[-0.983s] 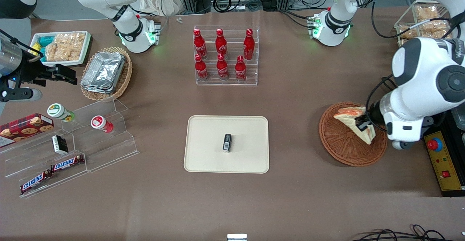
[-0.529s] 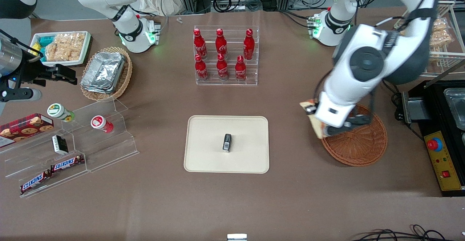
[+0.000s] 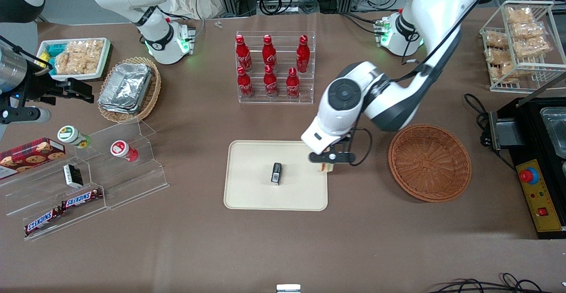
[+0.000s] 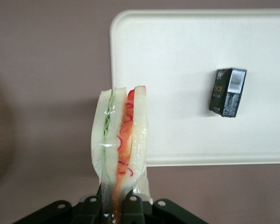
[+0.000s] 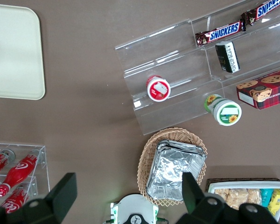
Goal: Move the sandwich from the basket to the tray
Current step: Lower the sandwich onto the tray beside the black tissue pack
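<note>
I hold the sandwich (image 4: 120, 140) in the gripper (image 3: 327, 159), whose jaws are closed on the wedge's lower end; in the left wrist view the wrapped slice stands out from the fingers (image 4: 130, 205) with its long axis pointing away from the gripper, bread layers and orange-red and green filling edge-on to the camera.

The relation that governs the coming move is the sandwich's position against the tray (image 3: 252, 195). In the front view the gripper hangs over the tray's short edge, the one nearest the basket (image 3: 430, 162). The left wrist view confirms this: the sandwich straddles that rim, part of it over the cream surface and part over the bare table (image 3: 376, 240). The tray's open area therefore lies from the gripper toward the parked arm's end of the table.

A small black box (image 3: 276, 173) sits near the tray's middle, well apart from the sandwich. The basket is now empty and stands apart from the gripper, toward the working arm's end.

My judgement: I need to carry the sandwich further inward over the tray, stopping short of the black box, before lowering. Releasing here risks the wedge landing on the rim and tipping onto the table.
</note>
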